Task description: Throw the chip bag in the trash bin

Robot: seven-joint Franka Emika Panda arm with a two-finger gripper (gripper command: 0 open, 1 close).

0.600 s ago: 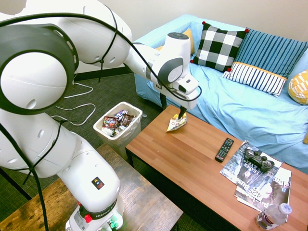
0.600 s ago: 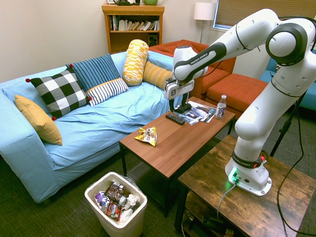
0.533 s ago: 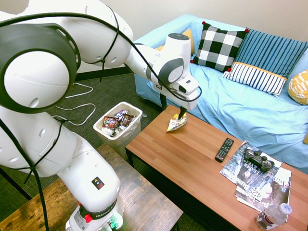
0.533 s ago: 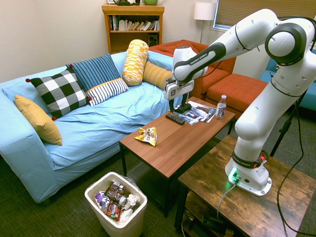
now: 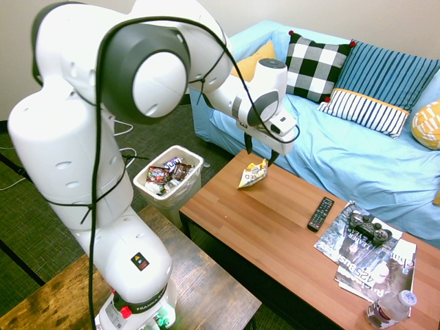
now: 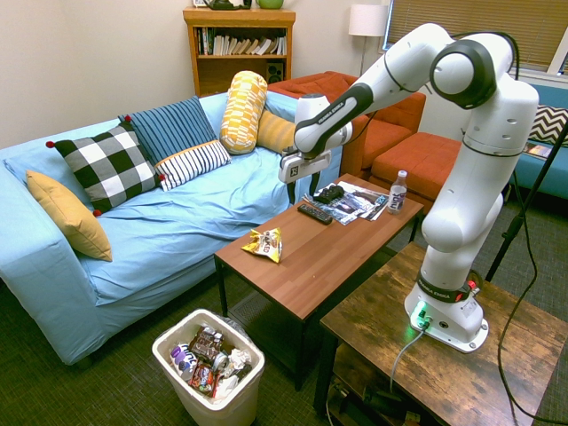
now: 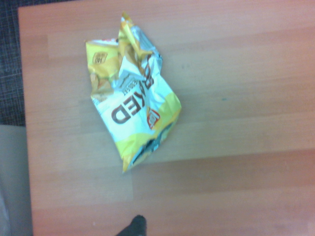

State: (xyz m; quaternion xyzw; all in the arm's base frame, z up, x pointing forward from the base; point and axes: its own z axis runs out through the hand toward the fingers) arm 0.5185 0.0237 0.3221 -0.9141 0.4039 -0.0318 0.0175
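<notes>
Now my tool [image 5: 260, 147] hangs released, pointing down above one chip bag [image 5: 251, 174] on the coffee table [image 5: 275, 220] mid-frame; one trash bin [image 5: 170, 178] (already stuffed with wrappers) sits left.

I see a light blue sofa [image 6: 177, 204] behind the wooden coffee table [image 6: 328, 253]; a bookshelf [image 6: 238, 44] stands against the wall behind the sofa.

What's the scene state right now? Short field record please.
chip bag: crumpled, lying on coffee table near the end closest to the bin
trash bin: on floor beside that table end, already holding wrappers
pincer: open, pointing down, above the bag, not touching it
bag held: no
also on table: remote, magazines, game controller, water bottle
</notes>
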